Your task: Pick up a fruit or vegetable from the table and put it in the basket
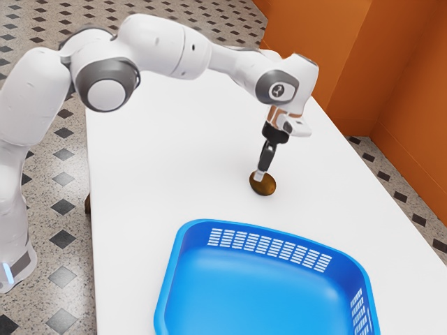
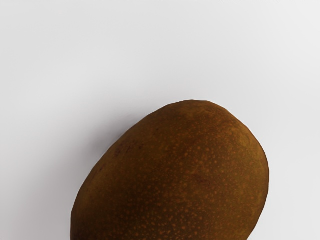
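Note:
In the exterior view my gripper (image 1: 259,175) points down at a brown oval fruit, like a mango (image 1: 265,185), its tip overlapping the fruit's upper part. Whether it grips the fruit cannot be told from this side. The wrist view has the speckled brown fruit (image 2: 175,175) large at its lower edge, against the white table (image 2: 60,60). A blue basket (image 1: 262,229) with slotted walls stands on the table in the exterior view, apart from the fruit; its inside shows bare blue.
The white table (image 1: 154,153) runs under the arm and basket. Part of a brown object (image 1: 88,204) shows at the table's edge on the exterior view's left. Orange panels (image 1: 307,42) rise beyond the table.

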You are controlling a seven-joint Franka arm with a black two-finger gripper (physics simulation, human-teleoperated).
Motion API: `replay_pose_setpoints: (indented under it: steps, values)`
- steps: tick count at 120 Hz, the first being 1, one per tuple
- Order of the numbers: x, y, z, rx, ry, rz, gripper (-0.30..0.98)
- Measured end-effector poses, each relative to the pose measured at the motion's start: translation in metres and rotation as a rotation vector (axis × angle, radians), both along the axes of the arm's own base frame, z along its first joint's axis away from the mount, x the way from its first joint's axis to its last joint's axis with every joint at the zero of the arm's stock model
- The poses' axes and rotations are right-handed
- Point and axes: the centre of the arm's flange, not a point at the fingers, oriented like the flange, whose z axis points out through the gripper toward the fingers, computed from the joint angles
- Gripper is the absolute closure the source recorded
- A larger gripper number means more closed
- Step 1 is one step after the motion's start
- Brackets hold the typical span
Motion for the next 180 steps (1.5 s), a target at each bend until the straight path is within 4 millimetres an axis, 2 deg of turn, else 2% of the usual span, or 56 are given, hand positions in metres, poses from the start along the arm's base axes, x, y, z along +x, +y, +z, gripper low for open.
replay_pose_setpoints:
  steps: [45,53,65,77,83,87,92,97,100,106,114,121,127,142,149,159,175,180]
  values:
    - [0.011,-0.003,-0.032,-0.026,0.001,-0.06,0.01]
    - [0.011,-0.003,-0.034,-0.028,0.0,-0.068,0.06]
    - [0.013,-0.003,-0.037,-0.029,-0.005,-0.079,0.22]
    - [0.014,-0.002,-0.037,-0.028,-0.014,-0.087,0.29]
    - [0.014,-0.001,-0.032,-0.026,-0.025,-0.091,0.28]
    - [0.014,-0.001,-0.021,-0.024,-0.043,-0.095,0.29]
    - [0.01,-0.001,0.004,-0.022,-0.078,-0.099,0.29]
    - [0.0,-0.006,0.045,-0.024,-0.124,-0.11,0.29]
    - [-0.007,-0.015,0.068,-0.031,-0.146,-0.127,0.29]
    - [-0.021,-0.048,0.102,-0.051,-0.174,-0.18,0.29]
    - [-0.039,-0.09,0.133,-0.072,-0.193,-0.247,0.29]
    - [-0.057,-0.131,0.151,-0.087,-0.193,-0.309,0.29]
    - [-0.071,-0.166,0.154,-0.098,-0.176,-0.36,0.29]
    - [-0.115,-0.276,0.136,-0.115,-0.13,-0.507,0.3]
    - [-0.129,-0.316,0.126,-0.125,-0.121,-0.553,0.3]
    - [-0.131,-0.337,0.112,-0.131,-0.11,-0.554,0.3]
    - [-0.132,-0.347,0.108,-0.12,-0.115,-0.524,0.3]
    - [-0.131,-0.348,0.105,-0.118,-0.113,-0.512,0.23]
